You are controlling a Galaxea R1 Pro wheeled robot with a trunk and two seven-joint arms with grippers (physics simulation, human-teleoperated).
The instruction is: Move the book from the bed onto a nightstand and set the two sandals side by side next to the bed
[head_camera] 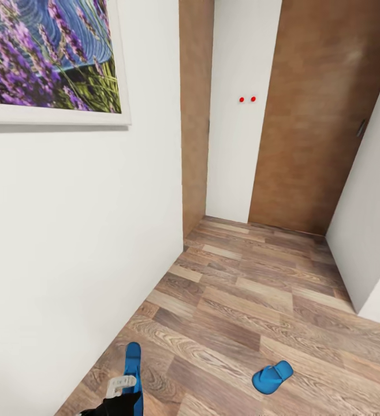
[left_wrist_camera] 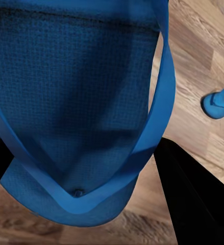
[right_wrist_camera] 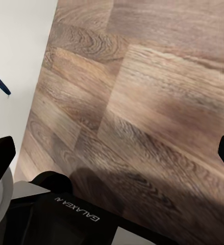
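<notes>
My left gripper [head_camera: 123,388] holds one sandal [head_camera: 133,361] near the wall [head_camera: 69,231]; right gripper [right_wrist_camera: 112,168] spread wide. Loose strap grip risks dropping it.

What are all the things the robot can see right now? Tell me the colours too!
Sandals: two, bright blue; one at the left gripper near the white wall, the other lying on the floor off to the right.
Painting: one, purple flowers in a white frame, hanging on the left wall.
Doors: two, brown wood; one at the far end, one at the end of the left wall.
Red dots: two, on the white panel between the doors.
Floor: grey-brown wood planks.
Walls: white, on both sides.
Left gripper: one, black and white, at the near sandal; its black fingers flank the sandal in the left wrist view.
Right gripper: one, black, open over bare floor.
</notes>
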